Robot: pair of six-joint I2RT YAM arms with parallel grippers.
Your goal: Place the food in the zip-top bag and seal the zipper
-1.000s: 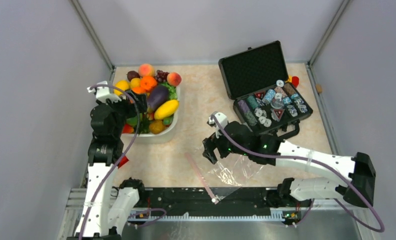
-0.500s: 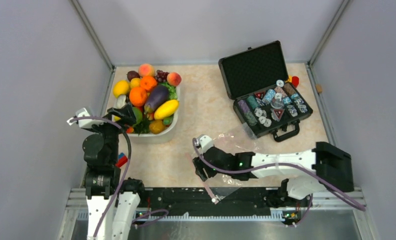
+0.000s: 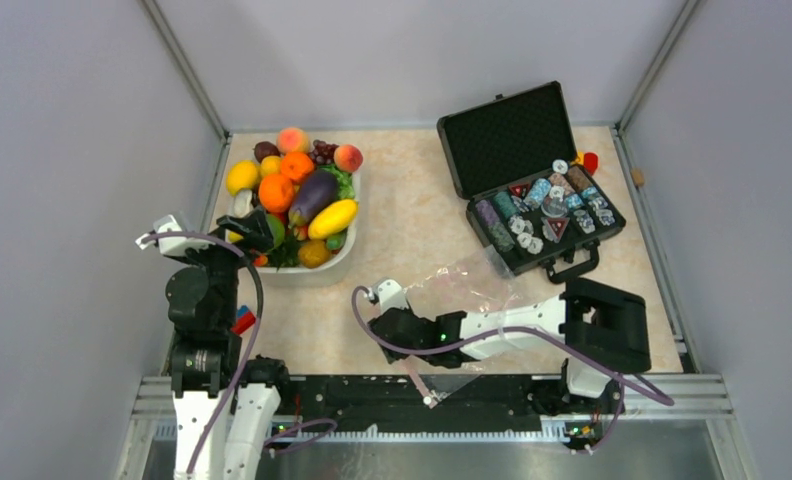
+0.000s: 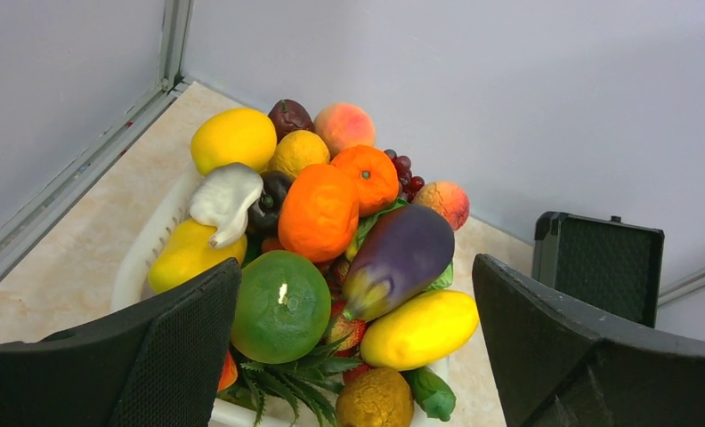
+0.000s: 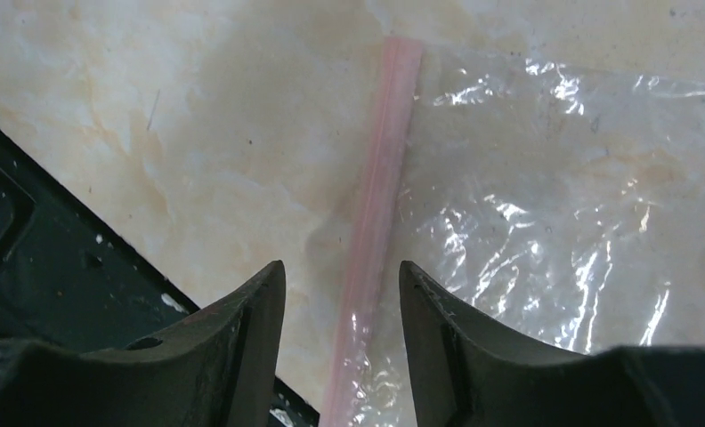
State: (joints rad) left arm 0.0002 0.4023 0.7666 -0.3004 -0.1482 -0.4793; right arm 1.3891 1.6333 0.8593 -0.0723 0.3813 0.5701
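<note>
The food is piled in a white basin (image 3: pixel 324 272): purple eggplant (image 3: pixel 314 195), yellow mango (image 3: pixel 333 217), peach (image 3: pixel 348 157) and green lettuce (image 3: pixel 345 183). The left wrist view shows the eggplant (image 4: pixel 402 253), mango (image 4: pixel 420 329) and peach (image 4: pixel 444 202) ahead. My left gripper (image 3: pixel 253 231) is open and empty, just short of the basin's near-left edge (image 4: pixel 356 267). The clear zip-top bag (image 3: pixel 469 283) lies flat on the table. My right gripper (image 3: pixel 381 331) is closing, low over the bag's mouth. Its jaws (image 5: pixel 342 267) straddle the pink zipper (image 5: pixel 377 205); bag film (image 5: pixel 554 205) lies to the right.
An open black case (image 3: pixel 547 210) of chips and dice stands at the back right. A black rail (image 3: pixel 372 395) runs along the near table edge, close to the right gripper. Grey walls close in the left, back and right sides.
My right arm has swung left and nearer, from the bag's middle to its pink zipper. My left arm pulled back from the basin a second ago and has since stayed still.
</note>
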